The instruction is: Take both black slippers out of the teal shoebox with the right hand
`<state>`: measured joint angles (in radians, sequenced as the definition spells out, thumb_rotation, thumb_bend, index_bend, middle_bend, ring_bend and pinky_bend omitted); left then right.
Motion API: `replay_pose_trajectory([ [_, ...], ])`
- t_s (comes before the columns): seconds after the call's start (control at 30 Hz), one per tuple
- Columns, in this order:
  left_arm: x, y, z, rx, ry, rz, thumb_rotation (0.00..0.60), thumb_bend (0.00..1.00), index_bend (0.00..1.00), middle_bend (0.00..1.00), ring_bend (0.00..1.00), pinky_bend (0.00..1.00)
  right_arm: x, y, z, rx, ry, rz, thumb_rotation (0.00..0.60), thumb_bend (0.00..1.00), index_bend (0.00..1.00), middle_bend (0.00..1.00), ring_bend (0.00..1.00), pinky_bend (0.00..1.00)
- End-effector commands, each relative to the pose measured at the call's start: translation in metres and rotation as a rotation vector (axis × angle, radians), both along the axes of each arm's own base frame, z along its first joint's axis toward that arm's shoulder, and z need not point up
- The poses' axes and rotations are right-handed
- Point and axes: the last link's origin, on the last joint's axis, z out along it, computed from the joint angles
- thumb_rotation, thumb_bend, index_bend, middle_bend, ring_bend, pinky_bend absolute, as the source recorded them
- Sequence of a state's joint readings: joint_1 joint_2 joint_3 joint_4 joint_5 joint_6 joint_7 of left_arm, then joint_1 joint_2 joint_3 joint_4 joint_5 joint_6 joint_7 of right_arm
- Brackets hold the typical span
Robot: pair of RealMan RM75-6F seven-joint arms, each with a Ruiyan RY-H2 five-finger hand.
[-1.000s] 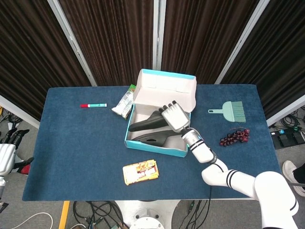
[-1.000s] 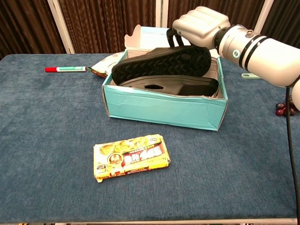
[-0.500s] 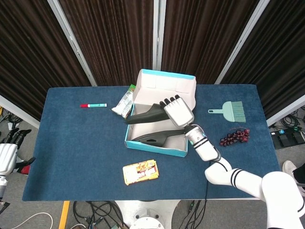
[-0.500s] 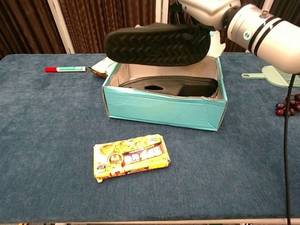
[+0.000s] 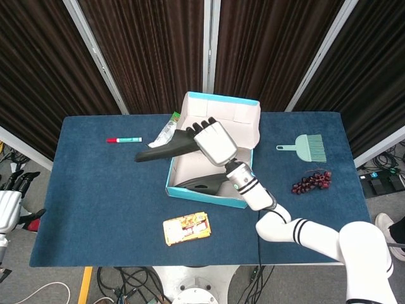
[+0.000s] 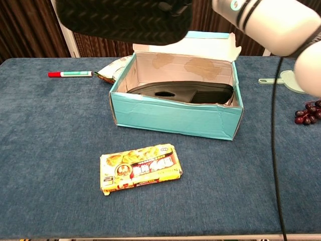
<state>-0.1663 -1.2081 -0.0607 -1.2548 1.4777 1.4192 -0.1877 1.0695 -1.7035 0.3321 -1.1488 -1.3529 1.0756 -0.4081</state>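
While my right hand (image 5: 214, 140) is clenched on the toe end of the first black slipper (image 5: 166, 147), that slipper hangs clear above the teal shoebox (image 6: 173, 118), sole facing down toward the chest camera. Its long axis runs from my fingers out toward the table's left edge, heel end past the box's left wall and over the snack packet (image 5: 166, 135) lying just beside the box.

Near front edge: yellow biscuit pack (image 6: 140, 168), apart from the box. Not in my way.

Inside the box: second black slipper (image 6: 181, 93), lying flat along the front wall, long axis parallel to the table's front edge. Untouched.

Judgement: one slipper out, not yet set down; task roughly a quarter done. Bare table lies left of the box, the way the heel already points, so set-down goes that way, short of the red-and-green marker (image 5: 123, 139). Right arm is the nearer one.

Left hand (image 5: 7, 209) hangs off the table's left edge; its fingers are open.
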Motion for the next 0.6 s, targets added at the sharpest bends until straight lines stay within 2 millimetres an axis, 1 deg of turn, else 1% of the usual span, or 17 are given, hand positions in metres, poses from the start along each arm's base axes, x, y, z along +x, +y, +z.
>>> replay_pose_trajectory([
  [0.03,0.0,0.0,0.001,0.001,0.001,0.001,0.6,0.11,0.16,0.19,0.1,0.36,0.02,0.0,-0.013,0.015,-0.011,0.033,0.6,0.54,1.0,0.89,0.71,0.52],
  [0.13,-0.001,-0.001,0.002,0.004,0.004,0.002,0.6,0.11,0.16,0.19,0.1,0.36,0.033,0.001,-0.027,0.037,-0.011,0.06,0.6,0.54,1.0,0.89,0.71,0.52],
  [0.27,-0.004,-0.002,0.004,0.005,0.004,0.011,0.6,0.11,0.16,0.19,0.1,0.36,0.055,0.001,-0.048,0.051,0.0,0.142,0.6,0.54,1.0,0.89,0.71,0.51],
  [0.37,-0.006,-0.003,0.005,0.001,0.006,0.017,0.6,0.11,0.16,0.19,0.1,0.36,0.071,-0.002,-0.06,0.076,-0.024,0.175,0.6,0.54,1.0,0.89,0.71,0.5],
  [0.47,-0.007,-0.003,0.006,0.004,0.009,0.016,0.6,0.11,0.16,0.19,0.1,0.36,0.082,-0.004,-0.072,0.103,-0.022,0.179,0.6,0.54,1.0,0.89,0.71,0.5],
  [0.6,-0.007,-0.003,0.009,0.011,0.009,0.018,0.6,0.11,0.16,0.19,0.1,0.36,0.087,-0.006,-0.088,0.131,0.016,0.18,0.6,0.54,1.0,0.89,0.71,0.49],
])
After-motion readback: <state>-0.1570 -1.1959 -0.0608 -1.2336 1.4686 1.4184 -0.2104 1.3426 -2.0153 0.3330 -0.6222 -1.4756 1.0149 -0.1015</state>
